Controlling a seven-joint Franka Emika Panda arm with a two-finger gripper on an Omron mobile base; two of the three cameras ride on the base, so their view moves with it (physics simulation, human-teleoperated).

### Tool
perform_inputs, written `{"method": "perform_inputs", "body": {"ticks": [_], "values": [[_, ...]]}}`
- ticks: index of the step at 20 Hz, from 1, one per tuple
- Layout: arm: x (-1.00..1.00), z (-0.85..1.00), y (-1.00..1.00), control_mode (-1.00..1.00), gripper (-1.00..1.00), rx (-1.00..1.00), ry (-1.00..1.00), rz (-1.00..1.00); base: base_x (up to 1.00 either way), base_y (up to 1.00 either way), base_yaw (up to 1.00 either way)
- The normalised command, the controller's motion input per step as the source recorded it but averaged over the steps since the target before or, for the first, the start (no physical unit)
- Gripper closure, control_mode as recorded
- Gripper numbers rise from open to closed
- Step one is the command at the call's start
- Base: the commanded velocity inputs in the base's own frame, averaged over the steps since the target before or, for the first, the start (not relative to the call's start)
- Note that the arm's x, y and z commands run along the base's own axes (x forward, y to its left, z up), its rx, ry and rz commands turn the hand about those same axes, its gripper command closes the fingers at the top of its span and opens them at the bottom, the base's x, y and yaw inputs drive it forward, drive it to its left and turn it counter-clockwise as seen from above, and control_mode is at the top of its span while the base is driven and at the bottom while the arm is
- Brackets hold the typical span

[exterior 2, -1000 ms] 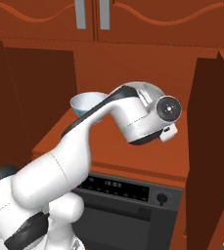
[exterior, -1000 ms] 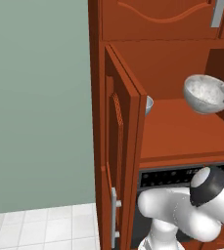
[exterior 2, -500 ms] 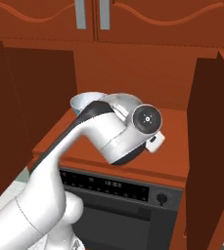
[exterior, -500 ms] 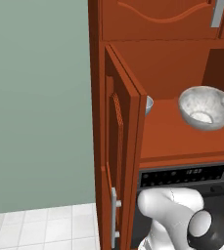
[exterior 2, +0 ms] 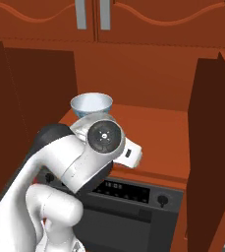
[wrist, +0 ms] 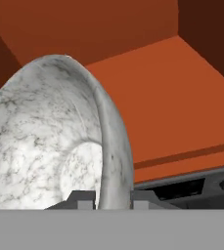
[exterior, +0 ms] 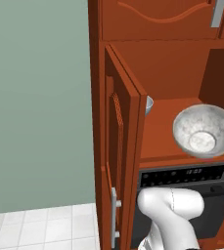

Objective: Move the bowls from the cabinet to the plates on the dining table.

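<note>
The mottled grey bowl [exterior: 203, 137], at right centre of the left base view over the cabinet [exterior: 128, 161] shelf's front edge, is clamped by its rim in the narrowly open end effector [wrist: 112, 204].

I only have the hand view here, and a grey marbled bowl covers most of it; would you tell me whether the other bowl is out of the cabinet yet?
Observer: No, the blue-patterned bowl sits on the cabinet shelf, near its back left.
Operator: Thank you. Is my bowl tipped?
Observer: Yes. In the left base view the grey bowl is tilted, its opening turned toward the camera.
Operator: Are the doors open?
Observer: Both; the left door and right door stand open.
</note>
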Motion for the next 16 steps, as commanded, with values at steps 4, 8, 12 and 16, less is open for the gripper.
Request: {"method": "perform_inputs", "body": {"ticks": [4,8,12,16], "values": [[-0.87,-0.18,0.11,-1.00,1.00,-0.14,0.00,0.13,0.00,0.00,0.00],[-0.37,-0.03,0.00,-1.00,1.00,-0.01,-0.04,0.04,0.00,0.00,0.00],[0.00,0.00,0.00,-1.00,1.00,0.00,0.00,0.00,0.00,0.00,0.00],[0.00,0.00,0.00,1.00,1.00,0.00,0.00,0.00,0.00,0.00,0.00]]}}
